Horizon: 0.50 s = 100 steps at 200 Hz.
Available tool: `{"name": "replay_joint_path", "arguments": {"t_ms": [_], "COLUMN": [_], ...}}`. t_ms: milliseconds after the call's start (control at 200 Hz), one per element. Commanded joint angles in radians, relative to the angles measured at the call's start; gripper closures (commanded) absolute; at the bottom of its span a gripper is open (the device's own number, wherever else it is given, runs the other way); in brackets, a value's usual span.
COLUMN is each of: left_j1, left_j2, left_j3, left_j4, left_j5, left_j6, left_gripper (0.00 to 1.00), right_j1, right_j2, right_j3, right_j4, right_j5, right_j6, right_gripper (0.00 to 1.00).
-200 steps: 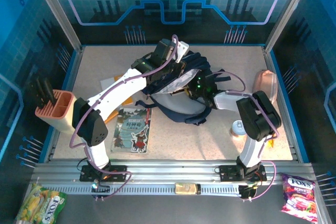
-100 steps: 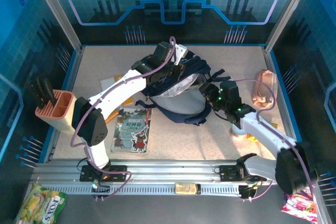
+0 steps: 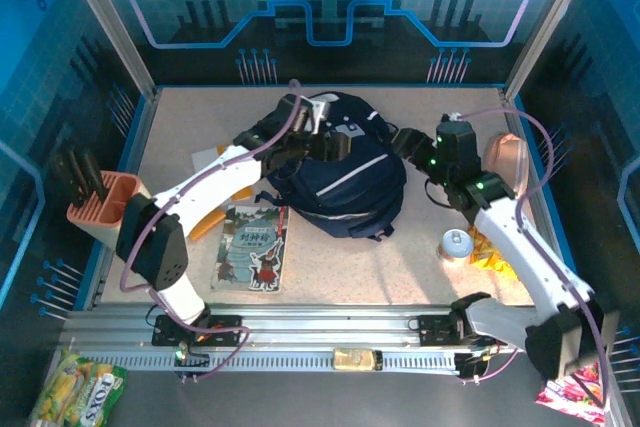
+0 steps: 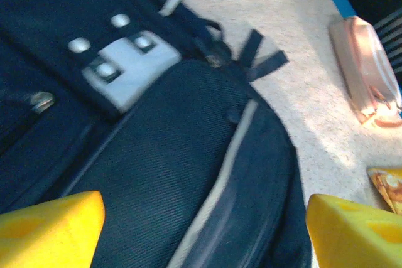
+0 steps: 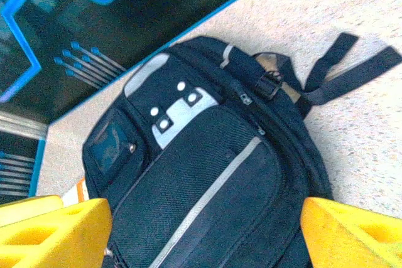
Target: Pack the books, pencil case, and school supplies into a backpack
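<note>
The dark navy backpack (image 3: 345, 182) lies flat mid-table with its pale stripe facing up, and its straps (image 5: 352, 61) trail onto the table. My left gripper (image 3: 325, 144) hovers open over the bag's upper left; its yellow fingers (image 4: 50, 230) stand wide over the fabric (image 4: 176, 155), holding nothing. My right gripper (image 3: 407, 139) hangs open just right of the bag, its fingers (image 5: 352, 233) framing the backpack (image 5: 207, 174). One grey-teal book (image 3: 255, 245) lies on the table left of the bag. The pinkish pencil case (image 3: 505, 160) (image 4: 370, 73) rests at the right edge. An orange-yellow pad (image 3: 205, 219) peeks out beneath the left arm.
A pink rack (image 3: 100, 209) with black pieces stands at the left wall. A small round white item (image 3: 455, 242) and an orange wrapper (image 3: 490, 252) lie near the right arm. A white sheet (image 3: 205, 157) lies behind the left arm. Snack bags lie outside the front rail.
My left gripper has opened and let go of the backpack, whose raised flap has dropped flat. My right arm has pulled out of the bag and swung right and back, jaws widening.
</note>
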Motion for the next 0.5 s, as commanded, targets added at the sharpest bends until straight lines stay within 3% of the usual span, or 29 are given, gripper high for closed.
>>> {"name": "replay_joint_path", "arguments": {"t_ms": [0, 210, 495], "left_j1": [0.102, 0.221, 0.237], "left_j2": [-0.043, -0.034, 0.147], "left_j3": [-0.109, -0.29, -0.23], "left_j4": [0.036, 0.122, 0.189], "left_j5": [-0.027, 0.034, 0.177], "left_j6": [-0.209, -0.357, -0.356], "left_gripper": [0.13, 0.11, 0.11], "right_j1": [0.006, 0.062, 0.054], "right_j2": [0.142, 0.424, 0.628], "right_j3": [0.054, 0.22, 0.258], "right_j4": [-0.007, -0.019, 0.027], "right_j5": [-0.151, -0.238, -0.293], "right_j6": [-0.094, -0.091, -0.037], "right_gripper": [0.19, 0.17, 0.19]}}
